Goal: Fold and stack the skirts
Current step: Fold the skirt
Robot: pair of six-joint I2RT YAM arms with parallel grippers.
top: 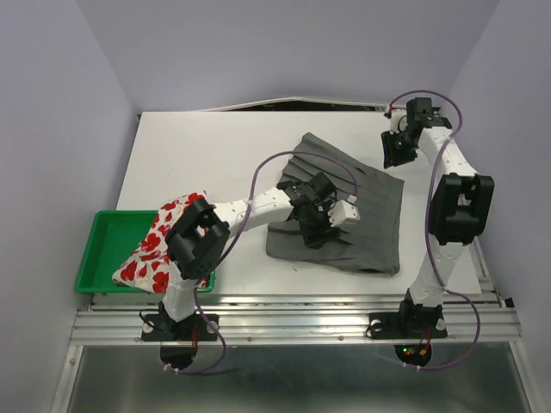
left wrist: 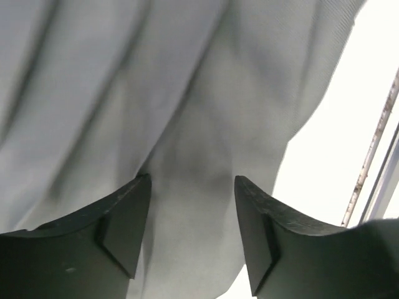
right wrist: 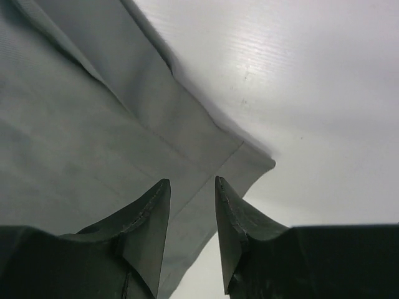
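Observation:
A dark grey skirt (top: 362,215) lies spread with pleats on the middle of the white table (top: 198,155). My left gripper (top: 317,225) hovers low over its left half, jaws open; the left wrist view shows the gripper (left wrist: 193,180) with grey cloth (left wrist: 124,93) under the gap, nothing pinched. My right gripper (top: 394,155) is at the skirt's far right corner. In the right wrist view the gripper (right wrist: 192,180) stands open just above that hemmed corner (right wrist: 243,165). The white skirt with red print (top: 164,241) lies bunched over the right end of the tray.
A green plastic tray (top: 95,249) sits at the table's left near edge, partly under the printed skirt. An aluminium rail (top: 293,323) runs along the near edge by the arm bases. Lilac walls enclose the left, back and right sides.

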